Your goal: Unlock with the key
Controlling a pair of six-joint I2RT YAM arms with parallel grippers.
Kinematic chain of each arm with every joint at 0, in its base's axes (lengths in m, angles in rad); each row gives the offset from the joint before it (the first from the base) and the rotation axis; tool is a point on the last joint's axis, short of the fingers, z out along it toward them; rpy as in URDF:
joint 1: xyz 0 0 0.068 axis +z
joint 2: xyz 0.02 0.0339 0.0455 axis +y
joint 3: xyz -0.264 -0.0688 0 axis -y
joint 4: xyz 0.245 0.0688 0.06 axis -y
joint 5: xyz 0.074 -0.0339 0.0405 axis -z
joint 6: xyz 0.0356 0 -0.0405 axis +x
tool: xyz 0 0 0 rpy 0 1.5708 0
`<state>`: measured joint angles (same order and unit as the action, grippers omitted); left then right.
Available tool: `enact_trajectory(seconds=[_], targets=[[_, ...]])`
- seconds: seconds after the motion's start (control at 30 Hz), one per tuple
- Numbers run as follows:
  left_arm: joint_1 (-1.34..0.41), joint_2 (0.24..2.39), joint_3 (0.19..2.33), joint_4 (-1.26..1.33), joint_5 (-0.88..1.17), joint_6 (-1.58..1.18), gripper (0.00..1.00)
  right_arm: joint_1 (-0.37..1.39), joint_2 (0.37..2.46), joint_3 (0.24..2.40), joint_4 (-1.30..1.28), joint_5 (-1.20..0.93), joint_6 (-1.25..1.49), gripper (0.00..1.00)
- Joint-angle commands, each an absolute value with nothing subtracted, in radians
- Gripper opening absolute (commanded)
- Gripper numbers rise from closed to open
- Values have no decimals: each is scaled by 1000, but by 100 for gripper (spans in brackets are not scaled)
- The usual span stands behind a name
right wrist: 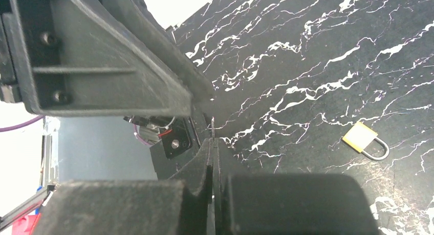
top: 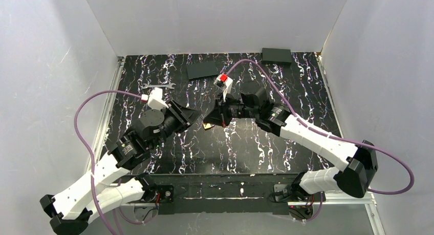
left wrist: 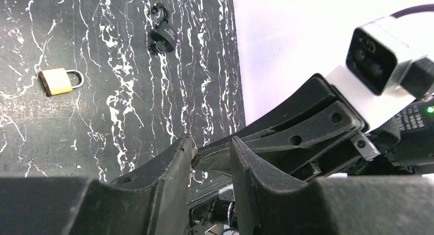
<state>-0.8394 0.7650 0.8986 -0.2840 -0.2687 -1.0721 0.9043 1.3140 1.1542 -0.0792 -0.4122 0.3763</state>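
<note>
The right pincer (right wrist: 212, 143) is pressed shut on the key (right wrist: 212, 123), and only a thin silvery sliver of it shows above the tips. The left pincer (left wrist: 211, 145) meets it tip to tip over the middle of the desk (top: 230, 148); its jaws stand narrowly apart just short of the right pincer's tips, and whether they touch the key I cannot tell. A brass padlock (right wrist: 358, 137) lies flat on the desk nearby, touched by neither.
</note>
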Motion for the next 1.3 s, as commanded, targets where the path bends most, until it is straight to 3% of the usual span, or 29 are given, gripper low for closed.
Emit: enact_trajectory(seconds=[0.0,0.4,0.87,1.17,1.27], targets=[[-834,731,912,-331,-356,-1105,34,916,1279,1194,-89,-385,337,1],[-836,802,918,-302,-299,-1121,34,940,1282,1214,-78,-370,337,1],[-835,817,904,-296,-272,-1146,27,950,1269,1207,-57,-305,351,1],[-835,837,904,-293,-271,-1143,1,958,1270,1203,-41,-300,359,1],[-835,839,908,-295,-274,-1130,0,960,1274,1203,-41,-303,362,1]])
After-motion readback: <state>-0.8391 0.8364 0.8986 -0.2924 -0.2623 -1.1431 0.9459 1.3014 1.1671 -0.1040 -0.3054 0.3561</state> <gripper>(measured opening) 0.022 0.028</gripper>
